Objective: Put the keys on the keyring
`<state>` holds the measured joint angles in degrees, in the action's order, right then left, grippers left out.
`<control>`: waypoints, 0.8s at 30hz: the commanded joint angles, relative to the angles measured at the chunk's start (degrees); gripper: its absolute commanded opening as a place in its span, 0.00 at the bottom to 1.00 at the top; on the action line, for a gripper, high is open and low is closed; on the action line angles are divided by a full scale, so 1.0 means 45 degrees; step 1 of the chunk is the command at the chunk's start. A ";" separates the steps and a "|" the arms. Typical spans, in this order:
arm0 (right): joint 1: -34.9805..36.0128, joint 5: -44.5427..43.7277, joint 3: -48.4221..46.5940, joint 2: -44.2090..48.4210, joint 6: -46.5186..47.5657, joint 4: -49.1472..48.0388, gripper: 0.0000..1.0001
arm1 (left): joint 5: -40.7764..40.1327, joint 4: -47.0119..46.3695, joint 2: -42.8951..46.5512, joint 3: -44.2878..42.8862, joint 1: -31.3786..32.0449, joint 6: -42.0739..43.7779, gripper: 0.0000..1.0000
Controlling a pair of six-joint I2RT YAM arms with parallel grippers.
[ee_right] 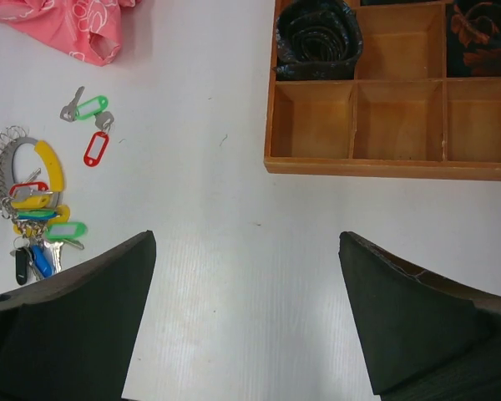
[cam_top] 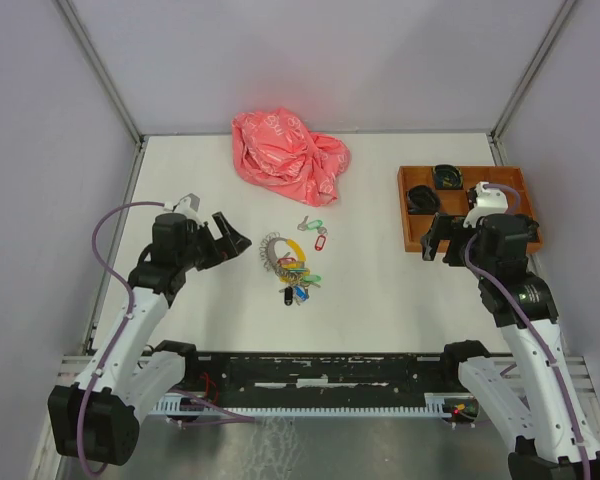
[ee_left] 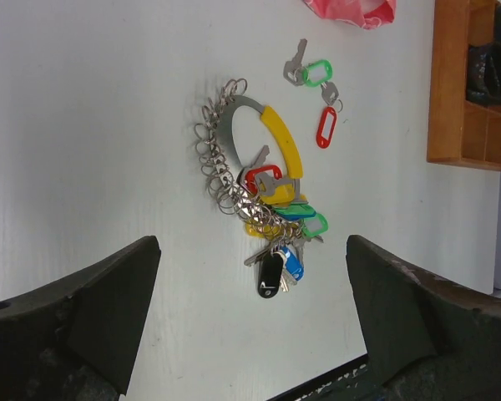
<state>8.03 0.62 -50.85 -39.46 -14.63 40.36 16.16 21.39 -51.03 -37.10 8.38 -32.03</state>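
just ahead of my left gripper [ee_left: 250, 251], whose fingers are spread wide and hold nothing, lies the loaded keyring [ee_left: 280, 142]. the two loose keys [ee_left: 317, 72], one green tag and one red, sit just beyond it, off the ring. my right gripper [ee_right: 246, 242] is spread and empty too, with the wooden tray [ee_right: 359, 167] ahead to its right and the keys well off ahead-left.

We can't read any text, numbers or brands in any view. The pink bag [cam_top: 288, 155] has white print, too blurred to read. The black fob [ee_left: 270, 276] on the keyring [ee_left: 282, 138] has a small white mark, illegible. The green tag [ee_left: 317, 72] and red tag [ee_left: 326, 127] show no writing we can make out.
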 commanded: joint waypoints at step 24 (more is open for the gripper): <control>0.0850 0.2791 -0.0105 -0.1821 -0.0675 -0.0543 1.00 | 0.1455 -0.1915 -0.3176 0.0081 0.0036 -0.0399 0.89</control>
<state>11.22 8.14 -50.59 -45.74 -16.71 40.34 18.06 18.63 -61.21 -35.38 8.38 -32.75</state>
